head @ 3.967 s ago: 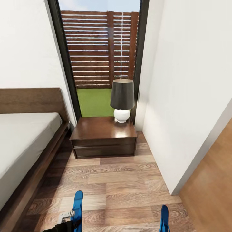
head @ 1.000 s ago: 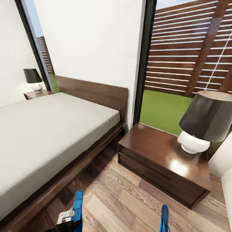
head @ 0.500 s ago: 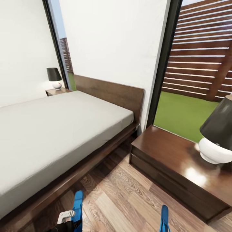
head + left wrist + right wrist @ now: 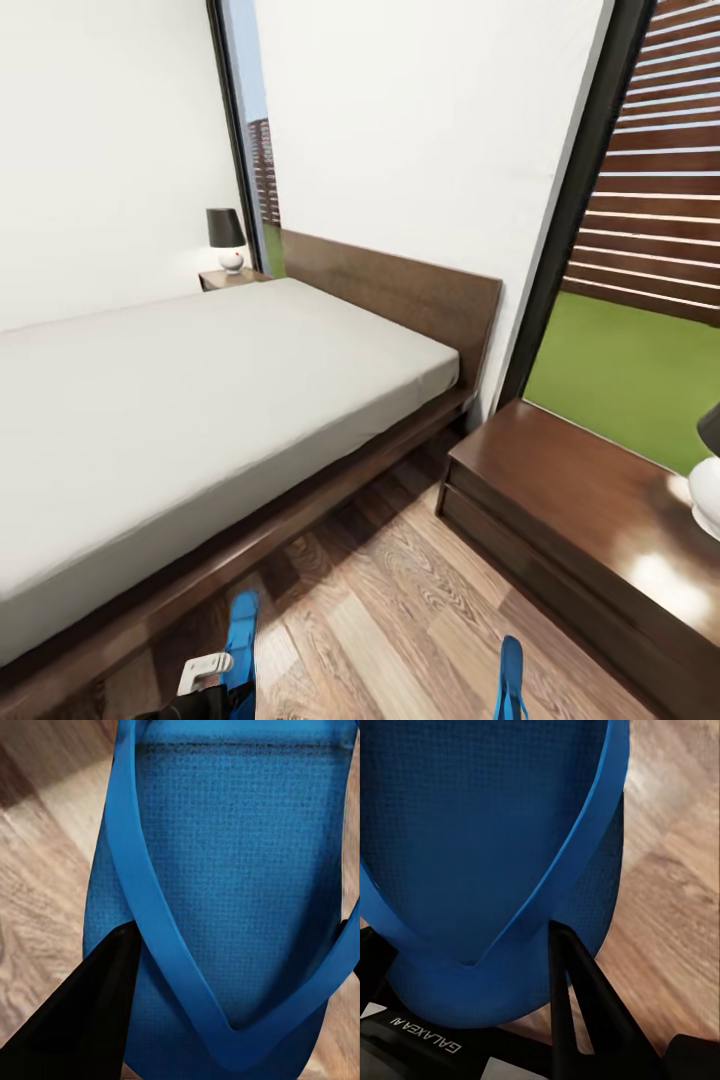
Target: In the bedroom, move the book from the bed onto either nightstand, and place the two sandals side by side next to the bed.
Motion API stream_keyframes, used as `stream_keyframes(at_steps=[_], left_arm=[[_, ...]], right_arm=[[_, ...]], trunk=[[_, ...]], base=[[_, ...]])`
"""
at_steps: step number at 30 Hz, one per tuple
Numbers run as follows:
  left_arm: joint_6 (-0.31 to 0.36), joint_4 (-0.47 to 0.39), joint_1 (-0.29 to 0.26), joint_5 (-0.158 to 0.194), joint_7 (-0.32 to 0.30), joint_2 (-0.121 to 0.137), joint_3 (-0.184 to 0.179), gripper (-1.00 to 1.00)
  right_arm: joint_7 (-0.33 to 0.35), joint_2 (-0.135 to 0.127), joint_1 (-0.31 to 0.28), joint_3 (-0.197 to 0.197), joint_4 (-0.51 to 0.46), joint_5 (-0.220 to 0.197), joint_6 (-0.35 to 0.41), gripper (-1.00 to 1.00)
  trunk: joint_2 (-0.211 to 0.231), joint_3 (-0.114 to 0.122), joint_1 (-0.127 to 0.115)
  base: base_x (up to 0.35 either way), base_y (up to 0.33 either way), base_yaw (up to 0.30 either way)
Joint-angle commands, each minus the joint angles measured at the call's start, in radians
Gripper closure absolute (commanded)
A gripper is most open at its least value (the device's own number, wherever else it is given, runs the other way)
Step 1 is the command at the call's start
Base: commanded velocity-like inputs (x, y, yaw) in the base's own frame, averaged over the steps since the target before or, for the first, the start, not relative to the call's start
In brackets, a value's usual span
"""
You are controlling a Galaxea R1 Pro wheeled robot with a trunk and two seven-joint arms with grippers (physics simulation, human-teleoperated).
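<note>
Pincers (image 4: 225, 672) on sandals (image 4: 241, 640) — view swung left, bed (image 4: 180, 400) nearer.

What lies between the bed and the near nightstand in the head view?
Only a narrow strip of bare wood-plank floor separates the bed from the near nightstand; nothing rests on it, as the head view shows.

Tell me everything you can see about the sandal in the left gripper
The left sandal is bright blue with a finely textured footbed and thin smooth straps meeting in a V. In the left wrist view a dark finger lies against its edge. In the head view it shows edge-on above the wood floor, beside the bed, its far end pointing away from the robot.
</note>
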Motion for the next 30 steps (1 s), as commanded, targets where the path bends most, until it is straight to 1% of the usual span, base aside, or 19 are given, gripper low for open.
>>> stream_keyframes(at_steps=[1,21,30], left_arm=[[-0.004,0.002,-0.001,0.004,-0.002,0.0,-0.002,1.0],[-0.004,0.002,-0.001,0.004,-0.002,0.0,-0.002,1.0],[-0.004,0.002,-0.001,0.004,-0.004,0.0,-0.002,1.0]], right_arm=[[0.005,0.0,0.0,-0.009,-0.002,0.005,0.01,1.0],[0.005,0.0,0.0,-0.009,-0.002,0.005,0.01,1.0],[0.005,0.0,0.0,-0.009,-0.002,0.005,0.01,1.0]], trunk=[[0.0,-0.001,0.0],[0.0,-0.001,0.0],[0.0,-0.001,0.0]], base=[[0.0,0.0,0.289],[-0.001,0.0,0.289],[-0.074,0.0,0.289]])
